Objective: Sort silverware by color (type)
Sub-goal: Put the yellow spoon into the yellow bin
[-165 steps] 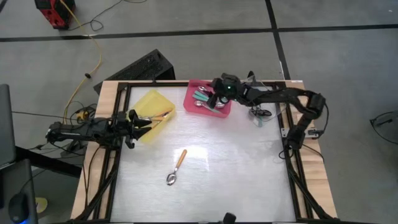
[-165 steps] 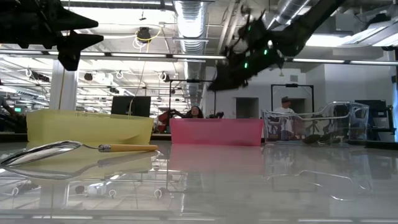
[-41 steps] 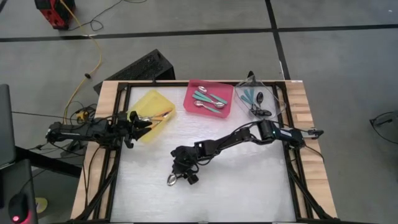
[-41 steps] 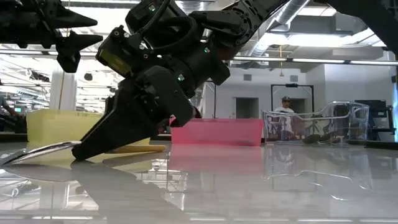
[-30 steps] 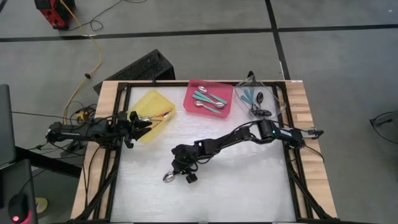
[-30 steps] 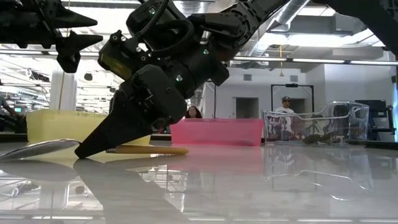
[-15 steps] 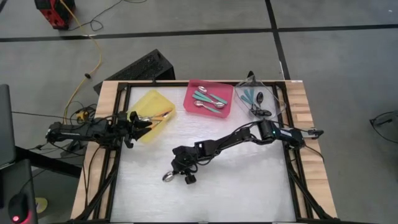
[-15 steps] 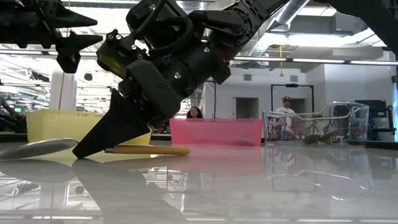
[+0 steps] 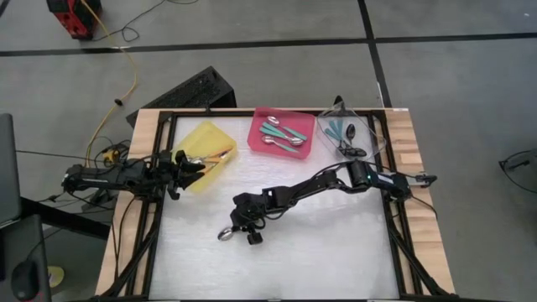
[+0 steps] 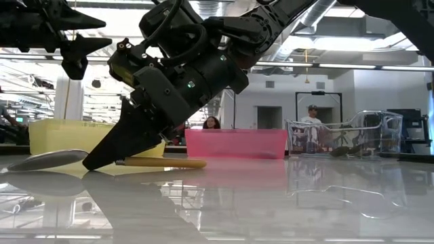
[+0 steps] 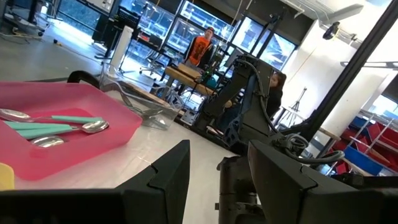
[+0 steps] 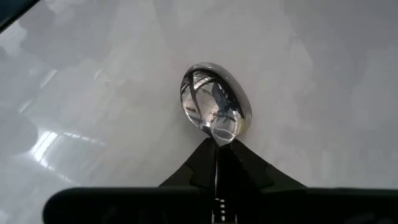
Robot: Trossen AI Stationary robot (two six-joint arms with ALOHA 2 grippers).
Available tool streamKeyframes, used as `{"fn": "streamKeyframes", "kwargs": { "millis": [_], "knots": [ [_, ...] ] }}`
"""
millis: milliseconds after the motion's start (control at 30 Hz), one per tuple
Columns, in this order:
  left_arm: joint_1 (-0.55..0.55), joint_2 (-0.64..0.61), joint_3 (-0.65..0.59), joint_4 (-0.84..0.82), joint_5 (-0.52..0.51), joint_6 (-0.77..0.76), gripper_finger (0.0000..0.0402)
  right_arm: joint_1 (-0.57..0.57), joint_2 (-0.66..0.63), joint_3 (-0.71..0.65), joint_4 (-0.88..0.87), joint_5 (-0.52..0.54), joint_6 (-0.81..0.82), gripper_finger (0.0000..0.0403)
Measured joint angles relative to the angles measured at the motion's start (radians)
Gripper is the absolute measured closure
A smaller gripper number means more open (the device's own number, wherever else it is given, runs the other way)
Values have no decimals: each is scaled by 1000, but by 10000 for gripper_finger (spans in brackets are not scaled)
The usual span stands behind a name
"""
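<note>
The right gripper is clenched on the neck of the orange-handled spoon, whose bowl lies on the worktop just ahead of its fingertips. This looks like the pick-up step; next likely comes lifting it toward the yellow tray, beside the waiting, half-parted left gripper.

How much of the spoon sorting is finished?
Mostly done: spoons already lie in the yellow tray, pink tray and clear tray. The right gripper is shut on the last loose spoon, low on the table. It has yet to reach a tray.
</note>
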Motion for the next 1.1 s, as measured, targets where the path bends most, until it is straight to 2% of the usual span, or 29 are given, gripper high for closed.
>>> {"fn": "streamKeyframes", "kwargs": {
  "millis": [767,1100],
  "knots": [
    [0,0,0,0,-7,8,253,-18,-1,0,84,11,56,351],
    [0,0,0,5,-6,27,253,-12,-67,2,68,8,34,351]
  ]
}}
